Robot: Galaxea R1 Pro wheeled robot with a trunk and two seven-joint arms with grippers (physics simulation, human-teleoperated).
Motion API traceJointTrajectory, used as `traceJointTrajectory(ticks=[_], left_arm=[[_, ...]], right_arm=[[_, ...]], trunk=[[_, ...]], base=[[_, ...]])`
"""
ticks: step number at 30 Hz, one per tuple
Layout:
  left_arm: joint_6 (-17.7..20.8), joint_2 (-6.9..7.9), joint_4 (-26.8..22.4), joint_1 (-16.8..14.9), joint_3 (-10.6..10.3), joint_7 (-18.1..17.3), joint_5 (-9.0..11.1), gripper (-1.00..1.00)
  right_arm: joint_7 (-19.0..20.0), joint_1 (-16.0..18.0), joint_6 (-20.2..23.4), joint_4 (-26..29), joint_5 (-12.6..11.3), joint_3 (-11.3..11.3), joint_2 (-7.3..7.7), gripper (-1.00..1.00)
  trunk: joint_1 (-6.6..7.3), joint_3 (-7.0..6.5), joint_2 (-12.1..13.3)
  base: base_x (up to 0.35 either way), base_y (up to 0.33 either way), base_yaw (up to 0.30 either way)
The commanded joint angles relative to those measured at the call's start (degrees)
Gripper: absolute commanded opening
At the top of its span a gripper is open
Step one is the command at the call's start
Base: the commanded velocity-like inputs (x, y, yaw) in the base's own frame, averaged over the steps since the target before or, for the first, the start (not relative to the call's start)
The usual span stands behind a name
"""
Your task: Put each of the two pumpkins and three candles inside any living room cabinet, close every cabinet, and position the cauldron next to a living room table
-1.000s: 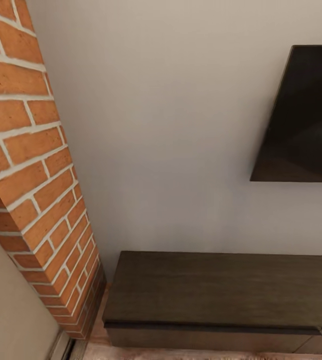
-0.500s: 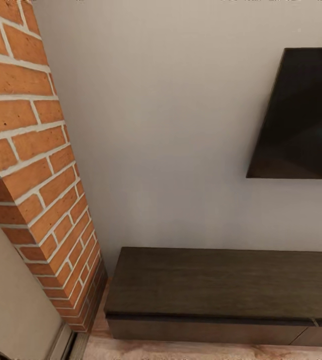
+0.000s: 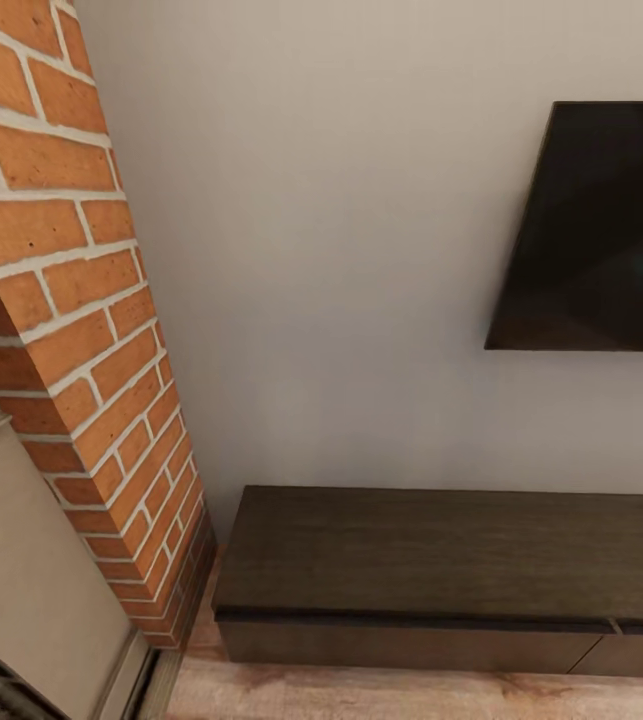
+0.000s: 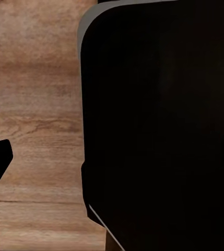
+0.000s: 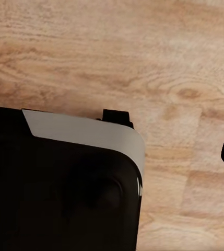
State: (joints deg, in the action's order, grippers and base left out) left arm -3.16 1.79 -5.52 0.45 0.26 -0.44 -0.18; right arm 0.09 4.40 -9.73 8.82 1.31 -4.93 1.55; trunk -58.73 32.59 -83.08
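cabinet shut, stiff, heavy, handleless | judged: grip drawer front's top edge | both end effectors: state unclear

Matt dark-brown wood-grain cabinet, rough red brick pillar, glossy black screen, pale wood-grain floor.

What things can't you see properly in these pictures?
- Cabinet: head view, right end cut off by the picture's edge; closed fronts hide the inside.
- TV: head view, right side cut off.
- Wrist views: dark robot body covers much of the wooden floor.
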Motion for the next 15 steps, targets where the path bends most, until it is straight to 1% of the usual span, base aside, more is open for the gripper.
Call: traceJointTrajectory(ticks=[1, 3, 4, 6, 7, 8, 9, 10, 11, 12, 14, 15], left_arm=[[0.0, -0.06, -0.01, 0.02, 0.0, 0.05, 0.0, 1.0], [0.0, -0.16, -0.03, 0.0, -0.05, 0.27, -0.06, 1.0], [0.06, -0.09, -0.64, 0.0, -0.17, 0.53, -0.49, 1.0], [0.08, 0.06, -2.77, 0.0, -0.26, 0.74, -0.58, 1.0], [0.31, 0.26, -14.11, -0.05, -0.36, 0.25, -0.59, 1.0], [0.48, 0.15, -17.27, -0.3, -0.53, -0.67, -0.58, 1.0], [0.87, 0.0, -19.71, -0.9, -1.48, -3.8, -0.59, 1.0], [1.69, -0.15, -21.93, -1.83, -2.93, -8.27, -0.6, 1.0], [3.37, -0.34, -24.07, -3.21, -4.74, -13.9, -0.61, 1.0], [4.88, -0.44, -25.01, -4.27, -5.69, -17.35, -0.58, 1.0], [7.7, -0.8, -26.12, -6.69, -6.74, -23.37, -0.55, 1.0], [8.21, -0.97, -26.28, -7.3, -6.91, -24.72, -0.54, 1.0]], right_arm=[[0.0, 0.0, 0.04, -0.06, -0.15, 0.2, -0.07, 1.0], [0.0, 0.01, 0.06, -0.1, -0.25, 0.27, -0.06, 1.0], [0.03, 0.0, 0.16, 0.05, -0.05, 0.25, 0.33, 1.0], [0.13, 0.04, 0.35, 0.6, 0.04, 0.21, 0.68, 1.0], [0.58, 0.08, 0.99, 4.16, 0.06, -0.13, 1.86, 1.0], [0.64, 0.08, 1.49, 5.02, 0.02, -0.11, 2.49, 1.0], [0.7, 0.08, 2.99, 5.93, -0.15, 0.0, 3.28, 1.0], [0.76, 0.08, 4.74, 6.79, -0.32, 0.13, 4.07, 1.0], [0.8, 0.08, 6.32, 7.53, -0.48, 0.24, 4.76, 1.0], [0.8, 0.08, 6.92, 7.82, -0.56, 0.28, 5.02, 1.0], [0.79, 0.08, 7.54, 8.07, -0.64, 0.33, 5.29, 1.0], [0.79, 0.08, 7.63, 8.1, -0.65, 0.33, 5.33, 1.0]], trunk=[[0.0, 0.0, 0.0], [0.0, 0.0, 0.0], [0.0, 0.0, 0.0], [0.0, 0.0, 0.0], [0.0, 0.0, 0.0], [0.0, 0.0, 0.0], [0.0, 0.0, 0.0], [0.0, 0.0, 0.0], [0.0, 0.0, 0.0], [0.0, 0.0, 0.0], [0.0, 0.0, 0.0], [0.0, 0.0, 0.0]], base=[[0.0, 0.0, 0.0], [0.0, 0.0, 0.0], [0.0, 0.0, 0.0], [0.0, 0.0, 0.0], [0.0, 0.0, 0.0], [0.0, 0.0, 0.0], [0.0, 0.0, 0.0], [0.0, 0.0, 0.0], [0.0, 0.0, 0.0], [0.0, 0.0, 0.0], [0.0, 0.0, 0.0], [0.0, 0.0, 0.0]])
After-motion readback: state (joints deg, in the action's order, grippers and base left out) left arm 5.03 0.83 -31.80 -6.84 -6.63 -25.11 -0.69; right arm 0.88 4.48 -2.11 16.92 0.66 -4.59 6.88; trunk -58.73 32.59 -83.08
